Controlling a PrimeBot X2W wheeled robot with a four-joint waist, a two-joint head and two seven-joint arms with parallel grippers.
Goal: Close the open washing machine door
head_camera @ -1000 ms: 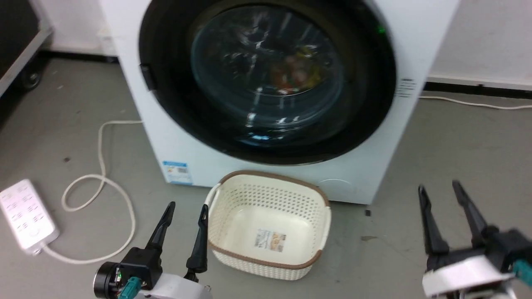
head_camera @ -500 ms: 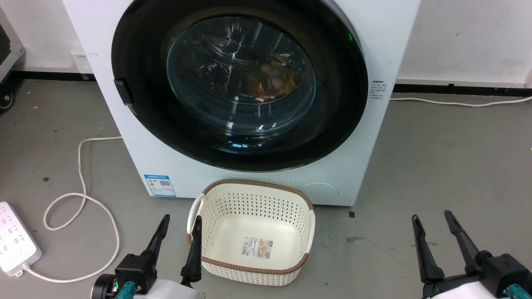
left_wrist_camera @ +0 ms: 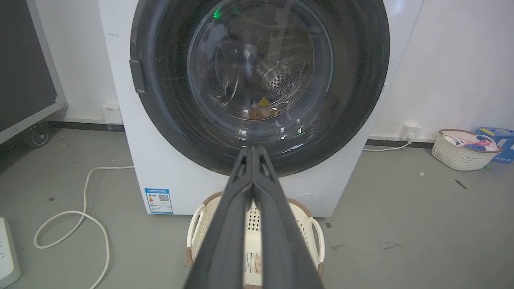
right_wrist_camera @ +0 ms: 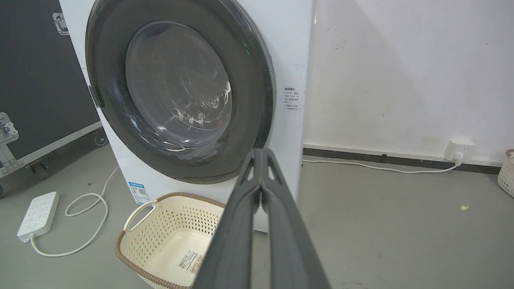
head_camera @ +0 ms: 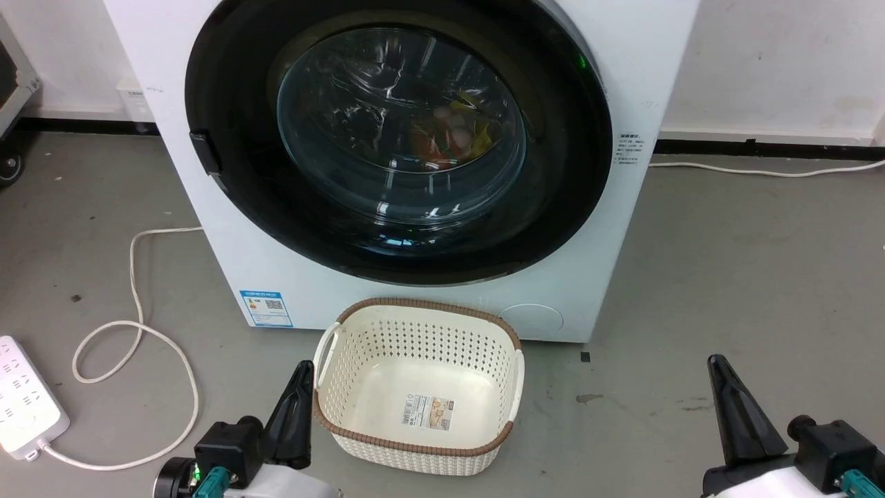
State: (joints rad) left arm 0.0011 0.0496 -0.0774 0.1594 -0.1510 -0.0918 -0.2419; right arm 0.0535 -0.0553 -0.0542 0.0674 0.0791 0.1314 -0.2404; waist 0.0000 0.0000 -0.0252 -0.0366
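Head view has the left gripper (head_camera: pixel 303 371) and right gripper (head_camera: pixel 719 371) low, each with fingers pressed together, empty. The basket (head_camera: pixel 429 303) sits beside the left gripper, just before the washer (head_camera: pixel 228 263). The door (head_camera: pixel 397 138) lies closed, flush on its front.

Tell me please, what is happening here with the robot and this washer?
Nothing is being handled at this moment. The washing machine door lies flat against the front of the white washing machine, so it looks closed; colourful laundry shows through its glass. The left gripper and the right gripper are both shut and empty, low above the floor and apart from the door. A cream perforated basket stands empty on the floor before the washer.
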